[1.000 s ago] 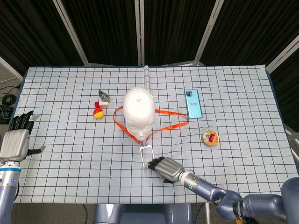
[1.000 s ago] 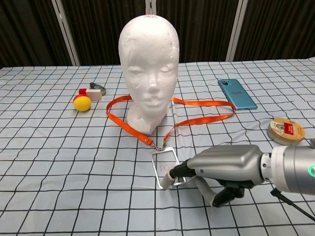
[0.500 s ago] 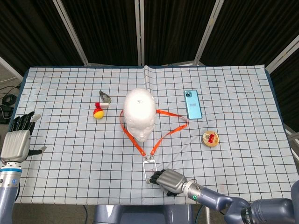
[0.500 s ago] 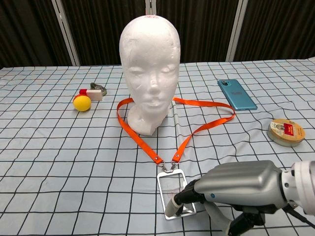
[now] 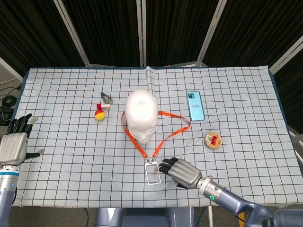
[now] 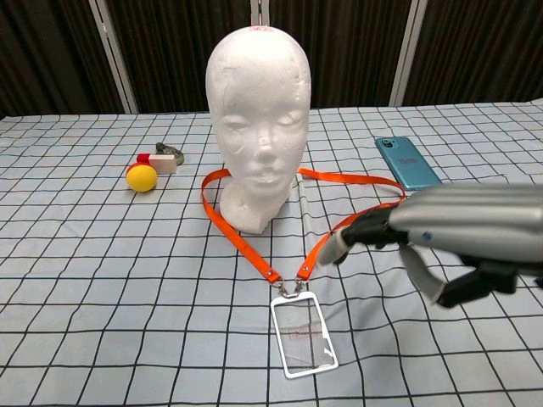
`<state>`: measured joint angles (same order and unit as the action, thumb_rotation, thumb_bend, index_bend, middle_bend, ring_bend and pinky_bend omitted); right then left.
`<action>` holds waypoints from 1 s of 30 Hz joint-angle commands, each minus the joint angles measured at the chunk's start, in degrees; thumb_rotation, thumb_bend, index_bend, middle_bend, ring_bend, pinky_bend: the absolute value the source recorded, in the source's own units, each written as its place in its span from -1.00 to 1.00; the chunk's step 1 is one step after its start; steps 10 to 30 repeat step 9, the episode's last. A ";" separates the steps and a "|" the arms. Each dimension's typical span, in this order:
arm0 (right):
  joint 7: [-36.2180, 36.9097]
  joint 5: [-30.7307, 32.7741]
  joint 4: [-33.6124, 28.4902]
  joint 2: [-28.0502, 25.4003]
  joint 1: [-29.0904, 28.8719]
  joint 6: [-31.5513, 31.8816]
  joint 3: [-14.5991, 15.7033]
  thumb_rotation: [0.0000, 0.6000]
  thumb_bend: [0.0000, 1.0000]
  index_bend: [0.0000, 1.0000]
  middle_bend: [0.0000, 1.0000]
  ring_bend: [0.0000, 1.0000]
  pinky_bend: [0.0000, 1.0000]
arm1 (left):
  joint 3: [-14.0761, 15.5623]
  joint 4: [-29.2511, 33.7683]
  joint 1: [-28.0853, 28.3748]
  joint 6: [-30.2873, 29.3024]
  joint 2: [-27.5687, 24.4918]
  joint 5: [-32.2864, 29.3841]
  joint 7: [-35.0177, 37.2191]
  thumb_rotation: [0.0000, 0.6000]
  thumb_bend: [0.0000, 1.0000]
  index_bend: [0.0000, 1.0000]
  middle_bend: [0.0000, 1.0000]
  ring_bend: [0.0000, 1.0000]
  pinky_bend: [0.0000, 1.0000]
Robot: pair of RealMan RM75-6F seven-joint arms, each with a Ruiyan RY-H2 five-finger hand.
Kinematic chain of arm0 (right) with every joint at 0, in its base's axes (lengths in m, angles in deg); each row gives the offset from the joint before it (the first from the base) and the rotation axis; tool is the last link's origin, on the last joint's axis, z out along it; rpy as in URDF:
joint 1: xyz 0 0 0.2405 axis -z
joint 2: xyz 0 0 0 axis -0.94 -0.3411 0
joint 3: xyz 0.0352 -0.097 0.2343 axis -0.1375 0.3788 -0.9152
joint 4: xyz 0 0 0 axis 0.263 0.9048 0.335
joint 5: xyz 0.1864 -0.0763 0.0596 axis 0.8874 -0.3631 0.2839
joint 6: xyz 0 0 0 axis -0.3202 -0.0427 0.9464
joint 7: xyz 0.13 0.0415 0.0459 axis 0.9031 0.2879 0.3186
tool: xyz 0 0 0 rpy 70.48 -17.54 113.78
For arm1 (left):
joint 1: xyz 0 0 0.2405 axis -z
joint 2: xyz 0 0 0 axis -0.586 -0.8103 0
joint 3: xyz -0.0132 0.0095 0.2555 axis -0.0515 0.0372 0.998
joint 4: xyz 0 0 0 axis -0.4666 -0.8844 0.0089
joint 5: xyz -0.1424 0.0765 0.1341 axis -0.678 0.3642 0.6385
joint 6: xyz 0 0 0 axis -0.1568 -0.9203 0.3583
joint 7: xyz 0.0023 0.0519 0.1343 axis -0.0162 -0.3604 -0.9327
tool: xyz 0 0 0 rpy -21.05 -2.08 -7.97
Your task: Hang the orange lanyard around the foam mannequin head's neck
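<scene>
The white foam mannequin head [image 5: 141, 113] [image 6: 259, 110] stands upright mid-table. An orange lanyard [image 5: 173, 130] [image 6: 242, 237] lies on the cloth looped behind the base of its neck. Both straps run forward to a clip and a clear badge holder [image 5: 152, 174] [image 6: 303, 333] lying flat near the front edge. My right hand [image 5: 182, 171] [image 6: 441, 233] hovers just right of the badge holder, fingers apart and holding nothing. At the table's left edge my left hand [image 5: 14, 144] is held up with fingers spread and empty, seen only in the head view.
A yellow-and-red ball [image 5: 99, 115] [image 6: 142, 176] and a small metal clip [image 5: 107, 99] [image 6: 170, 153] lie left of the head. A blue phone [image 5: 195, 105] [image 6: 409, 162] and a round tin [image 5: 213, 140] lie to the right. Black curtains stand behind the checked cloth.
My right hand dragged the badge holder toward the front edge, drawing the lanyard forward, its right side still bowed out loosely. It then let go and lifted away to the right.
</scene>
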<state>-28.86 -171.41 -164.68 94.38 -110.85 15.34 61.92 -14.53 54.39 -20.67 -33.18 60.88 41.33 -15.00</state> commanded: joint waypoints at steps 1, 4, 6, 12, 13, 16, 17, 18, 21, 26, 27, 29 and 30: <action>1.85 -8.38 5.43 -6.53 6.23 12.80 2.27 1.00 1.00 -0.58 -0.58 -0.70 -0.46 | 0.29 -0.13 -0.50 -0.52 -0.22 0.95 0.92 1.00 -0.91 -1.00 -1.00 -1.00 -1.00; 4.03 -11.12 11.89 -8.39 10.53 21.60 2.85 1.00 0.89 -0.57 -0.59 -0.70 -0.52 | 0.78 -0.79 -1.30 -1.83 -0.13 3.13 2.45 1.00 -0.91 -1.00 -1.00 -1.00 -1.00; 6.13 -11.17 16.31 -8.75 13.86 27.34 2.79 1.00 0.59 -0.62 -0.65 -0.77 -0.69 | 1.27 -1.46 -2.02 -2.81 0.02 4.47 3.34 1.00 -0.91 -1.00 -1.00 -1.00 -1.00; 7.87 -7.10 20.27 -7.70 18.78 33.42 1.36 1.00 -0.41 -0.83 -0.91 -0.97 -0.98 | 1.86 -2.06 -2.84 -3.63 -0.06 5.60 4.10 1.00 -0.92 -1.00 -1.00 -1.00 -1.00; 7.87 -7.10 20.27 -7.70 18.78 33.42 1.36 1.00 -0.41 -0.83 -0.91 -0.97 -0.98 | 1.86 -2.06 -2.84 -3.63 -0.06 5.60 4.10 1.00 -0.92 -1.00 -1.00 -1.00 -1.00; 7.87 -7.10 20.27 -7.70 18.78 33.42 1.36 1.00 -0.41 -0.83 -0.91 -0.97 -0.98 | 1.86 -2.06 -2.84 -3.63 -0.06 5.60 4.10 1.00 -0.92 -1.00 -1.00 -1.00 -1.00; 7.87 -7.10 20.27 -7.70 18.78 33.42 1.36 1.00 -0.41 -0.83 -0.91 -0.97 -0.98 | 1.86 -2.06 -2.84 -3.63 -0.06 5.60 4.10 1.00 -0.92 -1.00 -1.00 -1.00 -1.00; 7.87 -7.10 20.27 -7.70 18.78 33.42 1.36 1.00 -0.41 -0.83 -0.91 -0.97 -0.98 | 1.86 -2.06 -2.84 -3.63 -0.06 5.60 4.10 1.00 -0.92 -1.00 -1.00 -1.00 -1.00; 7.87 -7.10 20.27 -7.70 18.78 33.42 1.36 1.00 -0.41 -0.83 -0.91 -0.97 -0.98 | 1.86 -2.06 -2.84 -3.63 -0.06 5.60 4.10 1.00 -0.92 -1.00 -1.00 -1.00 -1.00; 7.87 -7.10 20.27 -7.70 18.78 33.42 1.36 1.00 -0.41 -0.83 -0.91 -0.97 -0.98 | 1.86 -2.06 -2.84 -3.63 -0.06 5.60 4.10 1.00 -0.92 -1.00 -1.00 -1.00 -1.00; 7.87 -7.10 20.27 -7.70 18.78 33.42 1.36 1.00 -0.41 -0.83 -0.91 -0.97 -0.98 | 1.86 -2.06 -2.84 -3.63 -0.06 5.60 4.10 1.00 -0.92 -1.00 -1.00 -1.00 -1.00; 7.87 -7.10 20.27 -7.70 18.78 33.42 1.36 1.00 -0.41 -0.83 -0.91 -0.97 -0.98 | 1.86 -2.06 -2.84 -3.63 -0.06 5.60 4.10 1.00 -0.92 -1.00 -1.00 -1.00 -1.00; 7.87 -7.10 20.27 -7.70 18.78 33.42 1.36 1.00 -0.41 -0.83 -0.91 -0.97 -0.98 | 1.86 -2.06 -2.84 -3.63 -0.06 5.60 4.10 1.00 -0.92 -1.00 -1.00 -1.00 -1.00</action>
